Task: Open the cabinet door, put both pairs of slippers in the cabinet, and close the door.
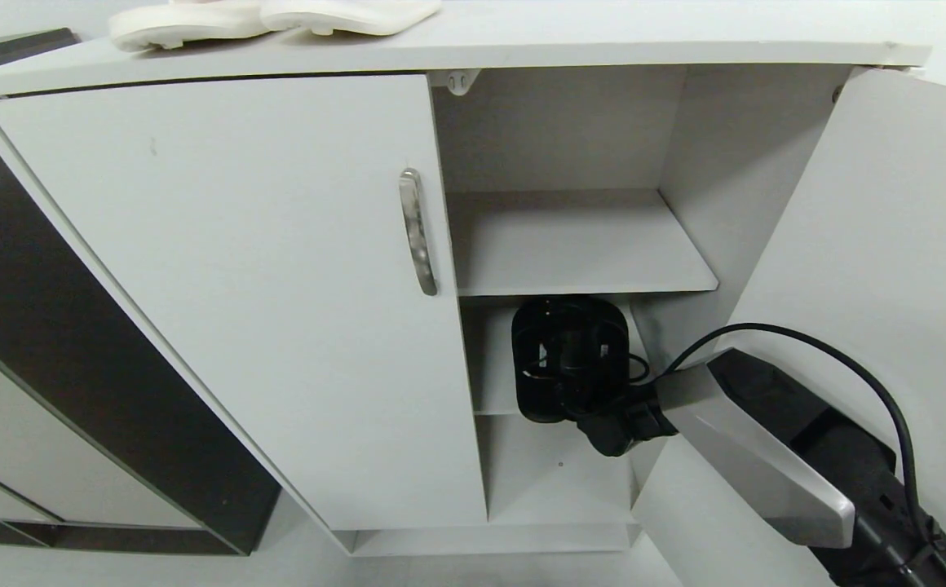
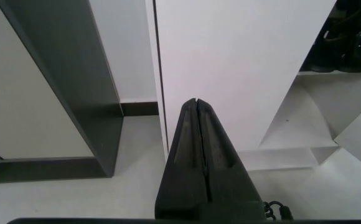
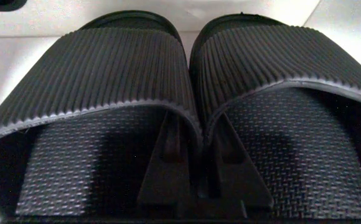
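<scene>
The left gripper (image 2: 196,106) hangs low in front of the cabinet (image 1: 685,53), its fingers pressed together on nothing. It faces the closed left door (image 1: 220,285).

Further in, past the open right door (image 1: 889,244), the right gripper (image 3: 196,134) is inside the cabinet at the second shelf down, below the bare upper shelf (image 1: 579,244). Its fingers (image 3: 168,162) pinch the two inner walls of the black slippers (image 3: 106,74) together, so one grasp carries the pair. I cannot tell whether the soles touch the shelf.

The slippers look like moulded foam — light, soft enough to give under the pads, with ribbed straps and textured footbeds that should resist slipping. Clamping the adjoining side walls seems a sound hold, though a soft wall may flex and let one slipper droop.

Farthest off, the white slippers (image 1: 269,18) lie side by side on the cabinet's top, not yet put away. They are probably just as light, and the same pinch across the touching inner edges should suit them.
</scene>
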Controlling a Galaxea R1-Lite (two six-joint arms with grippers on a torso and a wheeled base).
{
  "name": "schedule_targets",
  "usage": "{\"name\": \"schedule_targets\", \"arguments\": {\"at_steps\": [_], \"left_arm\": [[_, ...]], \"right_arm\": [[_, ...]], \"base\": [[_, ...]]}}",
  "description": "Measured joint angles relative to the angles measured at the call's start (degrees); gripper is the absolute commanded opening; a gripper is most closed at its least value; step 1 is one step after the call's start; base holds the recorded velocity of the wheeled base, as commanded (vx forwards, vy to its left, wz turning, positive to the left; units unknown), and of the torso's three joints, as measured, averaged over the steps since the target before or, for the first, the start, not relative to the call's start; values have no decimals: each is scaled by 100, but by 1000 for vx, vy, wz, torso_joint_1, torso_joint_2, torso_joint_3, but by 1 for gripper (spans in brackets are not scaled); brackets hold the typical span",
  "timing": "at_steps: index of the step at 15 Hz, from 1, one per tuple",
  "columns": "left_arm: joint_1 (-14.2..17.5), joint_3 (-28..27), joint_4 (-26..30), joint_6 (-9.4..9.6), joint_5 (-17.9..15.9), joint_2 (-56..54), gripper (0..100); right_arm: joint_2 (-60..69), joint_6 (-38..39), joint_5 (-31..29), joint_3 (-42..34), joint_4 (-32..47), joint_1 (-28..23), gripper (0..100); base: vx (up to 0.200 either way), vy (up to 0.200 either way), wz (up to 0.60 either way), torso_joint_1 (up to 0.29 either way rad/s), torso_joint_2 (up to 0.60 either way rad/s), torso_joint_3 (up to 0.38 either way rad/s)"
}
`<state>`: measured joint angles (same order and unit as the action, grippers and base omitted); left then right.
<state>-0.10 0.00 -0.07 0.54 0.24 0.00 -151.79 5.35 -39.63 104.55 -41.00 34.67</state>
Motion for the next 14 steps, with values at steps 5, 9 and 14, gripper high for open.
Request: {"name": "schedule_targets", "arguments": {"at_steps": [5, 9, 14], "left_arm": [[0, 0, 0, 0, 0, 0, 0], [0, 0, 0, 0, -2, 0, 0], [0, 0, 0, 0, 0, 0, 0]], "right_arm": [[-232, 1, 0, 339, 93, -11, 0], [-296, -10, -2, 364, 107, -48, 100], [-169, 1, -62, 20, 62, -6, 100]], "base": [[0, 0, 0, 0, 0, 0], [0, 0, 0, 0, 0, 0], [0, 0, 0, 0, 0, 0]]}}
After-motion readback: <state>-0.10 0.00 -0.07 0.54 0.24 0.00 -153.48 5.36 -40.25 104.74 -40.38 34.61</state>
